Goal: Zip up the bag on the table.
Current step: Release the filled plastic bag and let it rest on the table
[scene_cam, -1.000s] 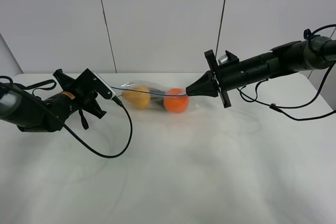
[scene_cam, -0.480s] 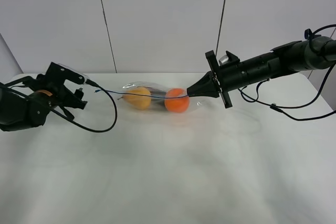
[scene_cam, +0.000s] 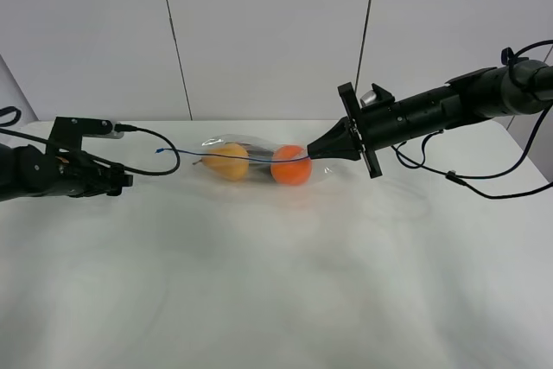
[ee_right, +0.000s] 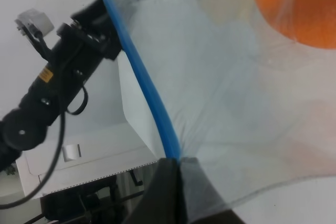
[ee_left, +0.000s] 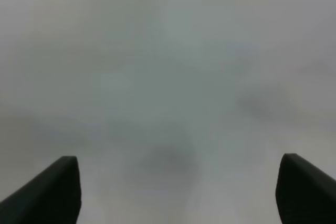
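The clear bag (scene_cam: 256, 162) lies at the back middle of the white table (scene_cam: 276, 291), with a yellow fruit (scene_cam: 227, 162) and an orange fruit (scene_cam: 291, 167) inside. Its blue zip strip (scene_cam: 242, 159) runs along the top edge. My right gripper (scene_cam: 314, 154) is shut on the strip's right end; the right wrist view shows the pinched strip (ee_right: 143, 82) at the gripper (ee_right: 176, 182). My left gripper (scene_cam: 119, 181) is low over the table, well left of the bag. In the left wrist view it (ee_left: 178, 187) is open and empty over blurred white surface.
A black cable (scene_cam: 151, 157) loops from the left arm toward the bag's free left end. The right arm's cable (scene_cam: 458, 181) trails on the table at the right. A grey panelled wall (scene_cam: 259, 32) stands behind the table.
My left gripper has drawn back to the left, away from the bag's left end, and dropped low over the table. The right gripper and bag have stayed put.
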`<state>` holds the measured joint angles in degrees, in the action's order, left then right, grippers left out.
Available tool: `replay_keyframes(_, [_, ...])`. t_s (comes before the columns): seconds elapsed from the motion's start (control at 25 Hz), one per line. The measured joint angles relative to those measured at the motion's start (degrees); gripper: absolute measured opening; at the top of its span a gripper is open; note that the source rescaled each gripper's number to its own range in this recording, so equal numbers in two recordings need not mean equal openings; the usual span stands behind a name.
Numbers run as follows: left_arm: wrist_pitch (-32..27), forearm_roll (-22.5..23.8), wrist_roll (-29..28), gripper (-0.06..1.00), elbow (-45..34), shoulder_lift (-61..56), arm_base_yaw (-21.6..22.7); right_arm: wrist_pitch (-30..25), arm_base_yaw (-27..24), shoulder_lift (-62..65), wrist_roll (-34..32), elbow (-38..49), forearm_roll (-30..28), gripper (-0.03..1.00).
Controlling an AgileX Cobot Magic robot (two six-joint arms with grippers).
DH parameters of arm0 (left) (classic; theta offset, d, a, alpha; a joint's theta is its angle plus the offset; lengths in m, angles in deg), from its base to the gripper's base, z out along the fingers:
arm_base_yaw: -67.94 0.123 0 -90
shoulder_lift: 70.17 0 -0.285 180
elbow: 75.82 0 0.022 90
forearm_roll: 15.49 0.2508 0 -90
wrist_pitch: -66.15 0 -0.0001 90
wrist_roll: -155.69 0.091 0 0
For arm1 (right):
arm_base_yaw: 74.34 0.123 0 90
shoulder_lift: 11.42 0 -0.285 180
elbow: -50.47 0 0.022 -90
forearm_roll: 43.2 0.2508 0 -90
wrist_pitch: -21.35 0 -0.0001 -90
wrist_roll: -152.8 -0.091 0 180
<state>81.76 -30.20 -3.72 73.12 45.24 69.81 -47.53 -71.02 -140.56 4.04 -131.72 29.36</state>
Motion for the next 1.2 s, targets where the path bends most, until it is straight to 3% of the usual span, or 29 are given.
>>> replay_keyframes(0.24, [-31.7, 0.0, -3.7, 0.87, 9.2, -1.3, 0.0, -0.1, 0.0, 0.0, 0.0, 0.0, 0.1, 0.00])
replay_keyframes(0.36, [-47.4, 0.0, -8.4, 0.87, 15.0, -1.3, 0.0, -0.1, 0.0, 0.0, 0.0, 0.0, -0.1, 0.00])
replay_keyframes(0.48, [-58.1, 0.2, -12.7, 0.87, 21.0, -1.3, 0.0, -0.1, 0.0, 0.0, 0.0, 0.0, -0.1, 0.00])
replay_keyframes(0.68, [-68.7, 0.4, -17.3, 0.97, 30.5, -1.3, 0.0, -0.1, 0.0, 0.0, 0.0, 0.0, -0.1, 0.00])
replay_keyframes(0.92, [-82.3, 3.3, -19.5, 1.00, 38.2, -2.4, 0.0, -0.1, 0.0, 0.0, 0.0, 0.0, -0.1, 0.00])
replay_keyframes(1.2, [-84.5, 7.1, -21.1, 1.00, 36.0, -9.8, 0.0, -0.1, 0.0, 0.0, 0.1, 0.0, -0.1, 0.00])
